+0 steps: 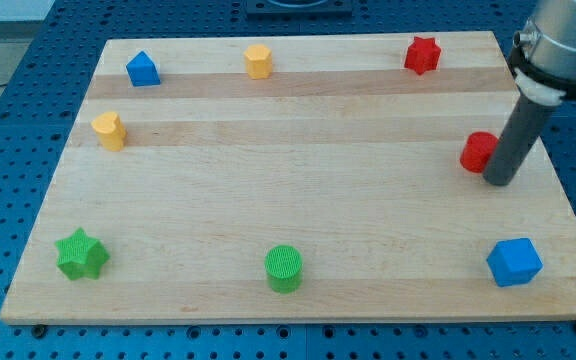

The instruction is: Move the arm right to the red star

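my tip (pixel 499 181) right of block (pixel 478 151), star (pixel 422 54) above

So the red star (pixel 422 54) is a small chunky red block lying flat near the surface's top edge, over toward the top-right corner, points looking a bit rounded.

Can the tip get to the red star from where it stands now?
Probably yes. My tip sits at the view's right edge, touching a red block. The red star lies toward the view's top, with bare board between them.
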Robot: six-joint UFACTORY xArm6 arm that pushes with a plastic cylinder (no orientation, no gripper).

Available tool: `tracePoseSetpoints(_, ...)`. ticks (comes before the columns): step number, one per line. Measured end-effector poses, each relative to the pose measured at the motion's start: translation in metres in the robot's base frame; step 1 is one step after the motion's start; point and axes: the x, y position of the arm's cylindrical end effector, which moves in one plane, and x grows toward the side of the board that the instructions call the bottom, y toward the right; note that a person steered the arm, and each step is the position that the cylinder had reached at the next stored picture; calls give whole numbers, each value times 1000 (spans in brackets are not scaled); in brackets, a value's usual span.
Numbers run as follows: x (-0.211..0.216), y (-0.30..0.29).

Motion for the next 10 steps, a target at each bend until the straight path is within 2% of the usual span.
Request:
tracePoseSetpoints(1, -31, -1)
tracePoseSetpoints(2, -22, -4)
tracePoseSetpoints(4, -22, -153)
tracePoseSetpoints(5, -23, -196)
tracePoseSetpoints(6, -29, -203)
tracePoseSetpoints(7, -50, -171)
tracePoseSetpoints(10, -73, -61)
